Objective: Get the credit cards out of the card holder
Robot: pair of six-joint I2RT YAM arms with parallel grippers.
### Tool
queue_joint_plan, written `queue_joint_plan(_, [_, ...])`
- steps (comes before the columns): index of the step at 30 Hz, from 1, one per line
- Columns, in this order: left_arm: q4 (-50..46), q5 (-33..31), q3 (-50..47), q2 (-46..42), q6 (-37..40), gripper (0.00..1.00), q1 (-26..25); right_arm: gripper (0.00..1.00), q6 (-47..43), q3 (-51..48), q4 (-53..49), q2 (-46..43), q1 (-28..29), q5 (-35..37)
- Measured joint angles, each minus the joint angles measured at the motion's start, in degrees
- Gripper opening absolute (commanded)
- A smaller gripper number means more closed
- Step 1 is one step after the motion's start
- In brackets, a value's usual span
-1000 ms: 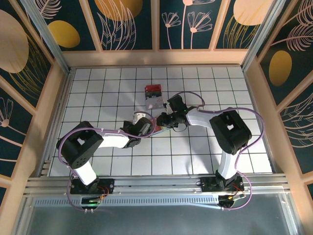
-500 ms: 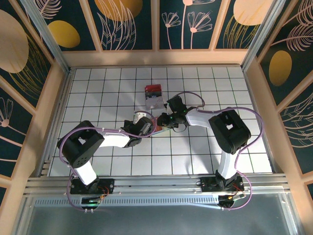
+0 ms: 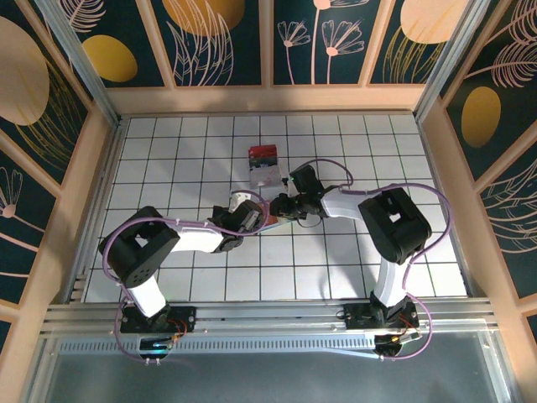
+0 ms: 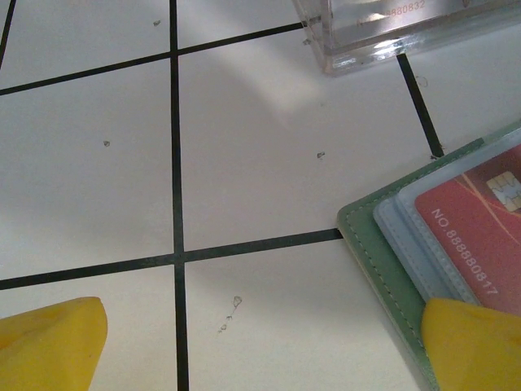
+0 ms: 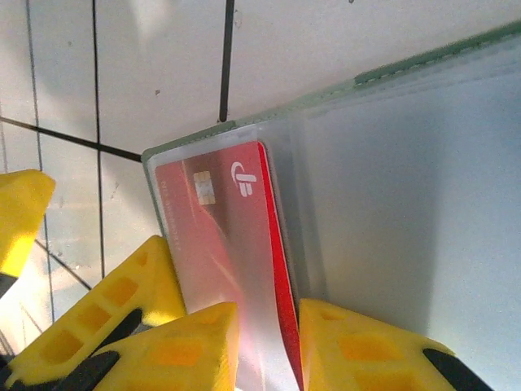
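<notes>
The card holder (image 4: 381, 259) lies open on the white gridded table, green cover with blue-grey clear sleeves (image 5: 407, 163). A red credit card (image 5: 213, 218) with a chip sits in its end sleeve, its bright edge showing at the sleeve's side. My right gripper (image 5: 269, 352) is part open around that card edge and the sleeve film. My left gripper (image 4: 260, 354) is open wide, its right fingertip (image 4: 472, 344) resting on the holder's corner beside the red card (image 4: 480, 232). From above, both grippers (image 3: 252, 214) (image 3: 283, 206) meet over the holder (image 3: 285, 221). Other cards are hidden.
A small clear-and-white box with a red top (image 3: 264, 165) stands just beyond the holder; its clear base (image 4: 391, 24) is close ahead of my left gripper. Wooden walls ring the table (image 3: 168, 151). The left gripper's finger (image 5: 114, 318) lies close beside my right fingers.
The right wrist has edged slightly to the right over the holder. The left arm has stayed put.
</notes>
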Motion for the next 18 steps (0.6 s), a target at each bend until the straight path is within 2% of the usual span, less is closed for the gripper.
queue_joint_plan(18, [-0.35,-0.39,0.7,0.28,2.91,0.99,0.07,0.21,2.36,-4.17,7.13,-2.08,-1.18,-7.21])
